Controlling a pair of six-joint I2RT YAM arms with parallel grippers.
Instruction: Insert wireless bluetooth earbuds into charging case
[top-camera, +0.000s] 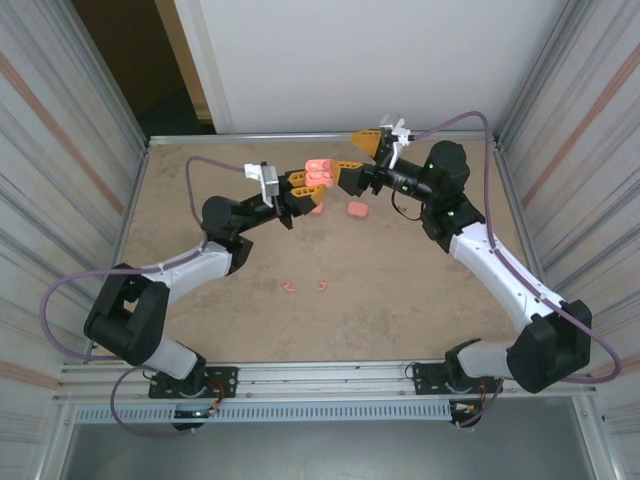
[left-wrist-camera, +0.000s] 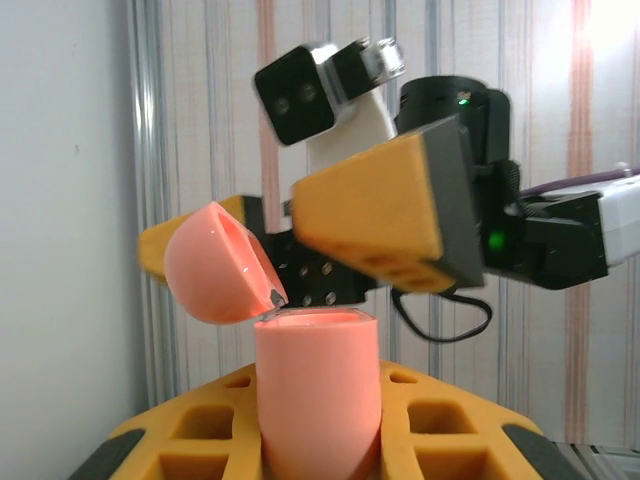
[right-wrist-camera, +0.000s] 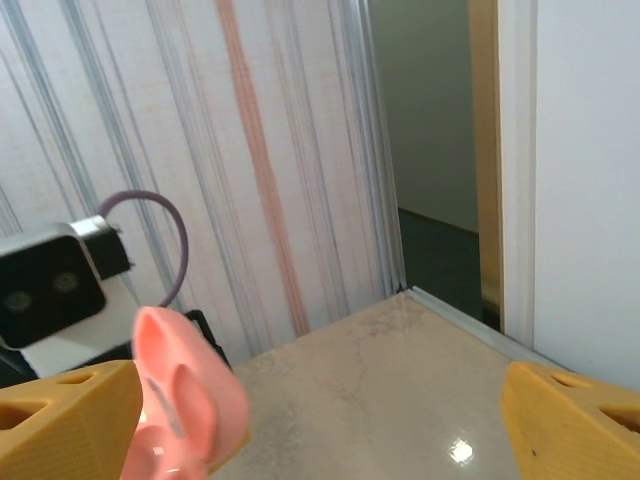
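Observation:
My left gripper (top-camera: 310, 186) is shut on a pink charging case (top-camera: 318, 174), held up above the table's far middle. In the left wrist view the case body (left-wrist-camera: 318, 385) stands upright between my yellow fingers (left-wrist-camera: 440, 435), and its rounded lid (left-wrist-camera: 214, 262) is hinged open to the left. My right gripper (top-camera: 357, 161) is open, with both fingers to the right of the case. The right wrist view has the lid's inside (right-wrist-camera: 185, 400) low on the left, between wide-apart fingers (right-wrist-camera: 60, 420). Two tiny pink earbuds (top-camera: 289, 287) (top-camera: 323, 286) lie on the table's near middle.
A second pink case (top-camera: 357, 209) lies shut on the table below the right gripper. Another pink piece (top-camera: 315, 208) sits partly hidden under the left gripper. Striped walls close in both sides, and a metal rail (top-camera: 320, 375) runs along the near edge.

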